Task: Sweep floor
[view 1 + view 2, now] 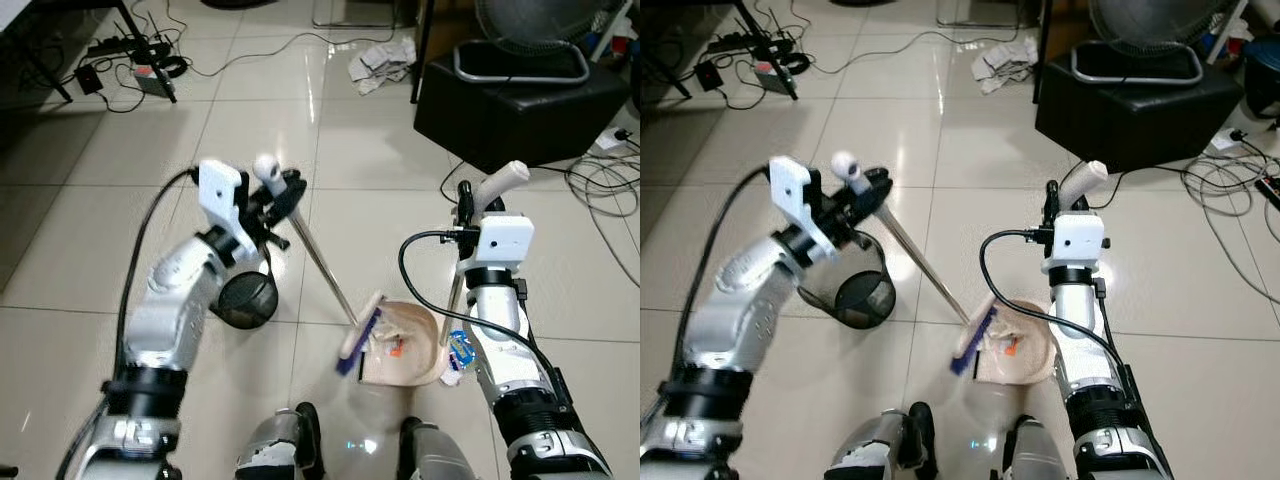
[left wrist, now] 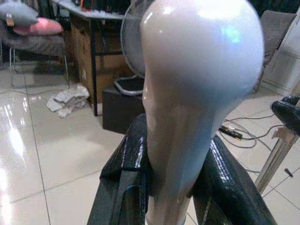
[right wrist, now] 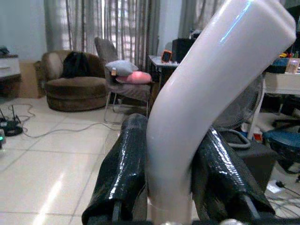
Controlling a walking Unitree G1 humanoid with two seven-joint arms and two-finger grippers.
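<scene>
Beige plastic dustpan (image 1: 415, 345) holds orange scraps (image 1: 396, 347); left tool (image 1: 275, 195) clamps silver-handled blue-bristled broom (image 1: 352, 345), right tool (image 1: 466, 205) clamps dustpan's white handle (image 1: 500, 182); black mesh wastebasket (image 1: 245, 300) beside.

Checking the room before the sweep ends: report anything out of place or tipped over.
The black mesh bin stands upright beside the left arm. Crumpled paper sits on the floor near the black box, away from the dustpan.

Black mesh bin (image 1: 246, 299), fan (image 1: 530, 25), crumpled paper (image 1: 381, 64).
</scene>
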